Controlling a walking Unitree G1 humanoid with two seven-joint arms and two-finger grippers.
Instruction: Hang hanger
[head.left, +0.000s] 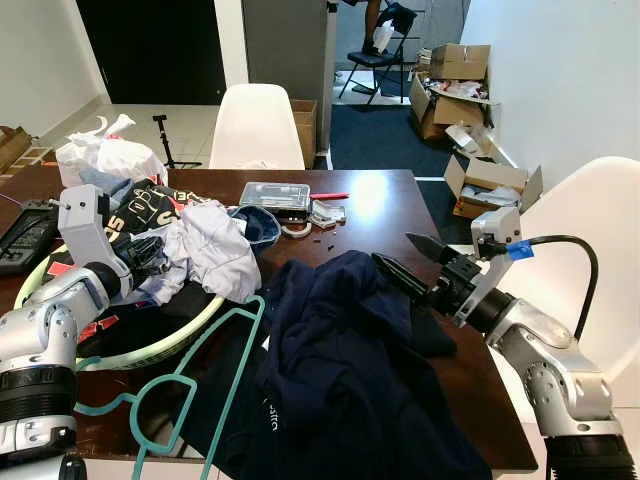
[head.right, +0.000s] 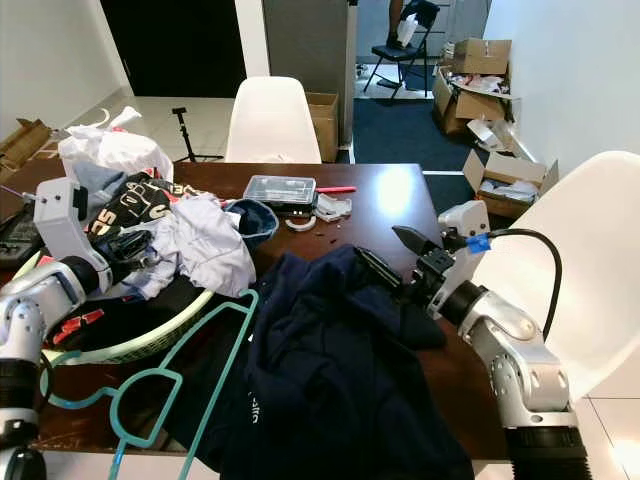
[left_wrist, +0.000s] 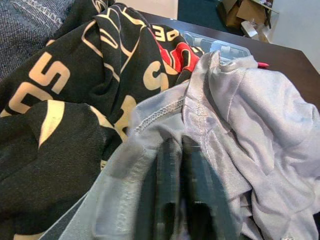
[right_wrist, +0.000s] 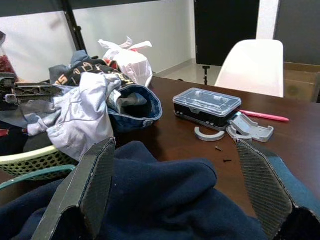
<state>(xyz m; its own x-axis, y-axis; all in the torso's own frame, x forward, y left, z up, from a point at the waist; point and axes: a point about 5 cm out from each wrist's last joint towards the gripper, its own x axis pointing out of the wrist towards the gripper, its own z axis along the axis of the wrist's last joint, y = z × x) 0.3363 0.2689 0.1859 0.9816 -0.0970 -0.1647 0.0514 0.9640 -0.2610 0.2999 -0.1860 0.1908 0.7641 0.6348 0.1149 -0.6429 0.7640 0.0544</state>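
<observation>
Teal plastic marks the hanger (head.left: 200, 370), lying flat on the dark wooden bench (head.left: 380, 205) at about 7 o'clock in the head views. Its near shoulder runs off the near bench edge and is cut off at the bottom of the frame, and its hook slips under the rim of a pale green basket (head.left: 150, 348). A dark navy garment (head.left: 340, 380) is heaped at 6 o'clock, covering the bench there and touching the hanger's right side; how it is folded cannot be made out.

At 9 o'clock the left gripper (left_wrist: 177, 200) is pushed into the clothes pile in the basket. In its wrist view the two black fingers (left_wrist: 167, 190) lie pressed close together, a fold of the light grey shirt (head.left: 215, 250) lying over and round them; whether cloth is actually pinched between them cannot be told. Just beside the shirt is a black jersey (left_wrist: 75, 100) with cream and red lettering, its words only partly readable.

At 3 o'clock the right gripper (head.left: 408, 262) hovers over the navy garment's far edge, its fingers (right_wrist: 95, 185) spread wide and holding nothing.

Farther back, at 12 o'clock, a clear-lidded box (head.left: 274, 194) sits beside a red pen (head.left: 328, 196). A white bag (head.left: 108, 155) stands at 10 o'clock, and a white chair (head.left: 256, 125) waits behind the bench.
</observation>
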